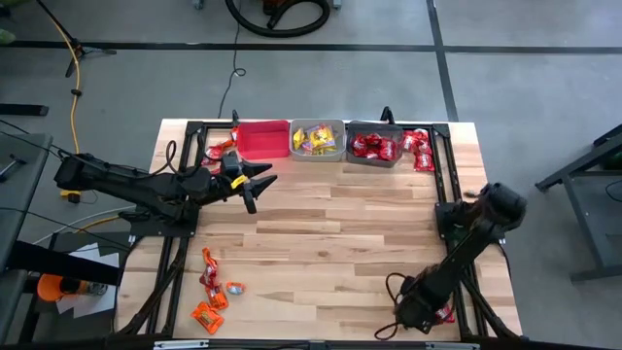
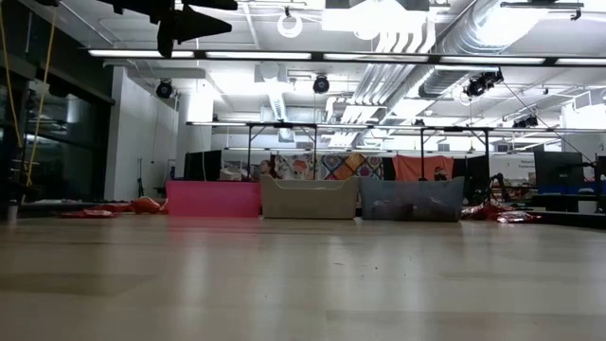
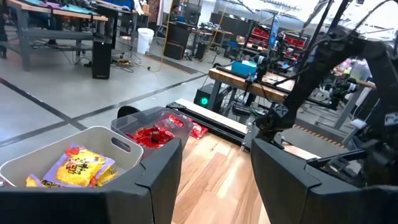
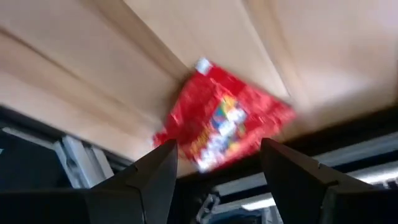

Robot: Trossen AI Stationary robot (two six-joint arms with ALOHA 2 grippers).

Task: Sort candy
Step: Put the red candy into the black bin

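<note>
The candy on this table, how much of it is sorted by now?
Partly. The middle bin holds yellow packets and the dark bin red ones; the red bin looks empty. Nothing is held: the left gripper hangs open near the bins, and the right gripper is open above a red packet at the table's near edge. Still loose: orange and red candies at the near left, and more beside the bins.

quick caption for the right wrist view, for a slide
Open right gripper poised over a red candy packet at the table's edge.
</note>
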